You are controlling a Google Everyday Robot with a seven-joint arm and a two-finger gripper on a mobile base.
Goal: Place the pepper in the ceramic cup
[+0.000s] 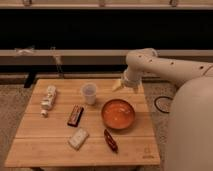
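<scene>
1. The pepper is lying flat on the bench near the front edge, right of the middle; it is sitting just in front of the orange bowl without touching it, and its length is running slantwise from back-left to front-right.
2. It is looking slim, light and glossy, so I am judging it slippery and a little soft; a gentle pinch across its narrow middle, closing crosswise to its length, is seeming the safest hold; a grip at either tapered end is likely risking a roll or a slip.
3. The cup is standing upright toward the back edge, about the middle, well apart from the pepper; it is looking narrow and light, so a knock on its rim is probably enough to tip it; the pepper is likely needing to go in end-first.
4. The gripper is hanging over the back right part of the bench, between the cup and the right edge and behind the bowl; it is standing wide and carrying nothing.
5. The arm's wrist is covering most of the gripper; the inside of the cup is not showing; which end of the pepper is carrying the stem I cannot tell; the pale bits by the left edge are too small to name.
</scene>
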